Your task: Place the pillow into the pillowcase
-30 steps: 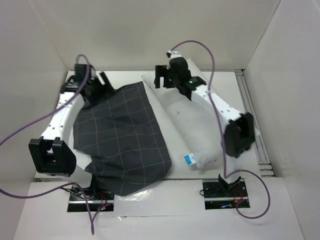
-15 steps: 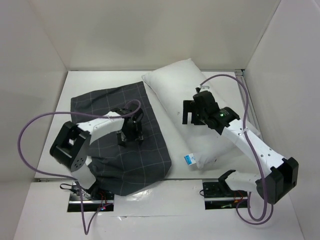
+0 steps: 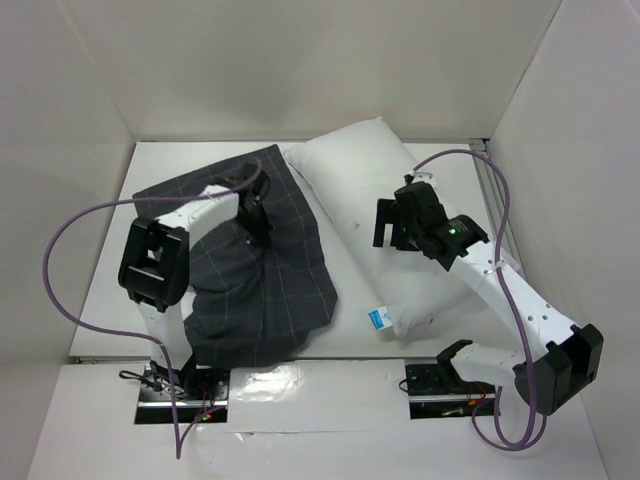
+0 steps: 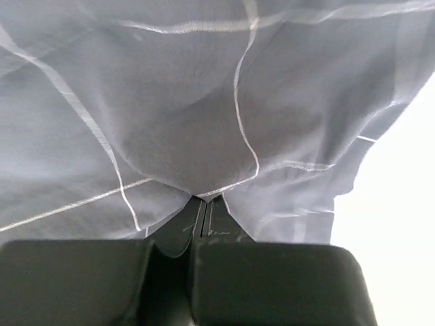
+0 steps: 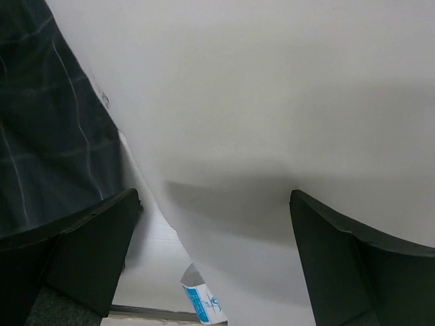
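Charcoal checked fabric, the pillowcase (image 3: 260, 290), is spread in wrinkles over the left half of the white counter (image 3: 110, 250). A fold of it is pinched in the left pincer (image 4: 205, 206). In the left wrist view the jaws are seen pressed tight together, and the cloth is gathered to a point at the tips and draped outward from there. In the top view that pincer is placed over the far middle of the case, and the cloth around it is bunched.

The pillow (image 3: 350, 175) is laid just beside the pillowcase on its right, set diagonally from the far middle of the counter toward the near right. Its far left edge is touched by the case's right edge. A small blue-and-white tag (image 3: 380, 318) is shown at its near end. The right pincer (image 5: 214, 204) is held over the middle of the pillow, its jaws spread far apart with the white cover between them, and nothing is gripped by it. Whether the pillow is actually pressed by it cannot be told.
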